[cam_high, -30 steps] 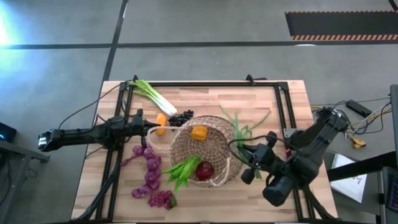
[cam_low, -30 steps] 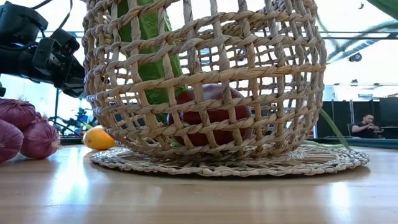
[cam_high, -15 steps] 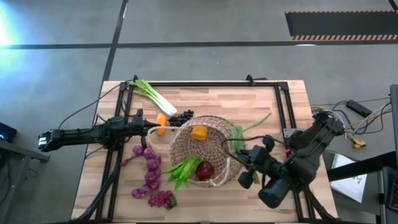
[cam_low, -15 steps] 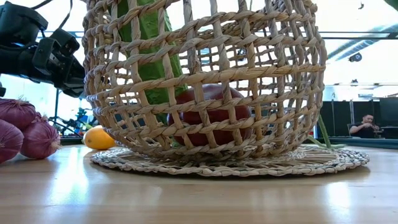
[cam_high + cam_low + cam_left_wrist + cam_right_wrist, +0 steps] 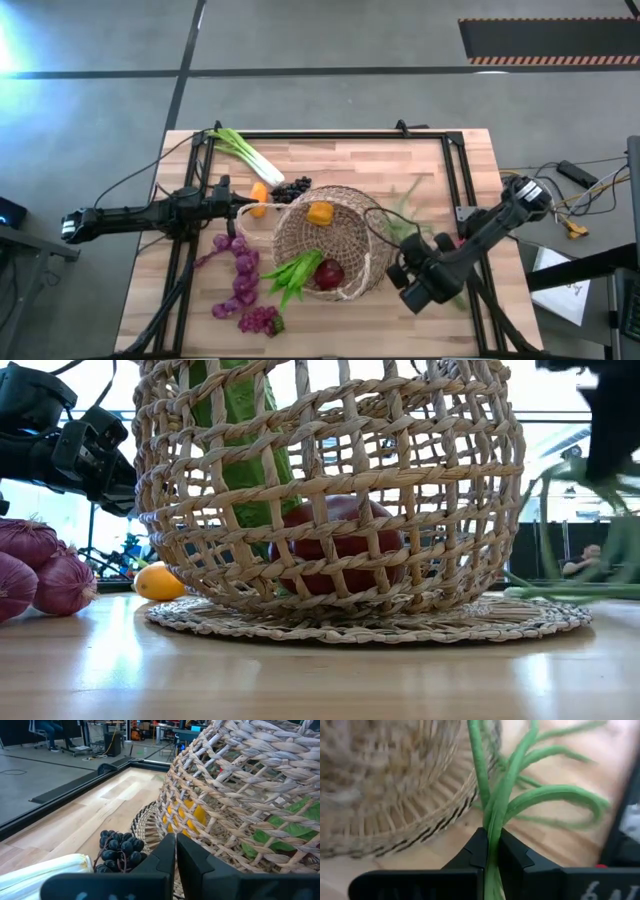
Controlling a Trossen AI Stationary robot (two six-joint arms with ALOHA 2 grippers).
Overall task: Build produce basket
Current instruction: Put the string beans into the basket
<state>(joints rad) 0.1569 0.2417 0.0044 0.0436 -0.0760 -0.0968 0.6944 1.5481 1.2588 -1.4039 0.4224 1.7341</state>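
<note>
Right gripper (image 5: 492,851) clamped on long green leaves (image 5: 506,795), just beside basket (image 5: 330,245), left gripper (image 5: 176,851) closed

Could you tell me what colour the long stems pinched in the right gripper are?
Bright green; the long thin stems show best in the right wrist view.

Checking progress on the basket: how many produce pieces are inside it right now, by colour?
Orange piece: 1
Green vegetable: 1
Red apple: 1
Total: 3 visible inside the basket
</note>
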